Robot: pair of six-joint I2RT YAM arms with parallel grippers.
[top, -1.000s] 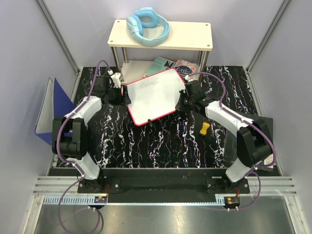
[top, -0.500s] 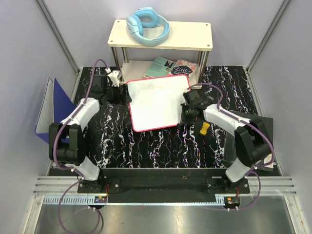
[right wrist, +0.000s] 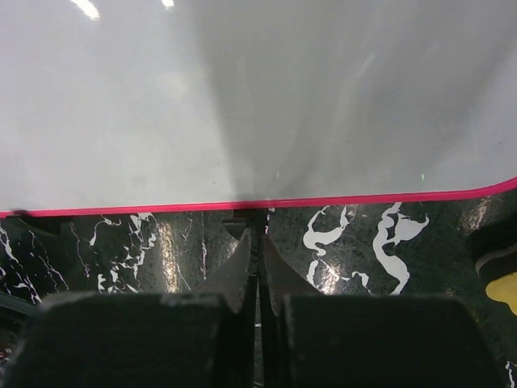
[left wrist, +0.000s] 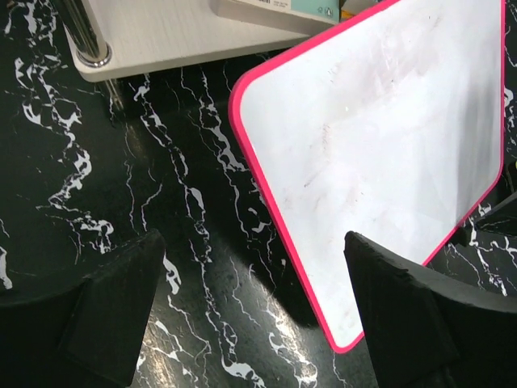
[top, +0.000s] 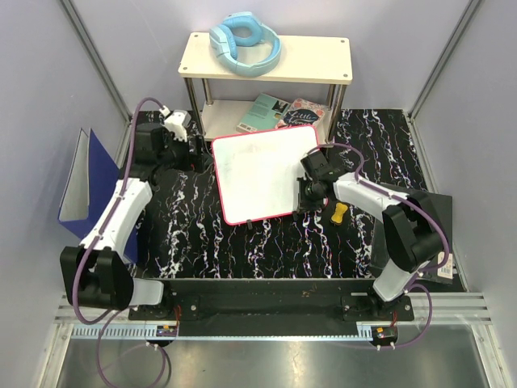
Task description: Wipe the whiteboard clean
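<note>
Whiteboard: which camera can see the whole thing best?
The top external view. It shows the whole whiteboard, with all four corners. The left wrist view shows most of it, cut off at the picture's edge. The right wrist view shows only one edge, very close.

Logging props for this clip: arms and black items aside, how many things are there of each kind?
Whiteboard: 1
Headphones: 1
Shelf: 1
Booklets: 2
Blue folder: 1
Small yellow piece: 1
Total: 7
</note>
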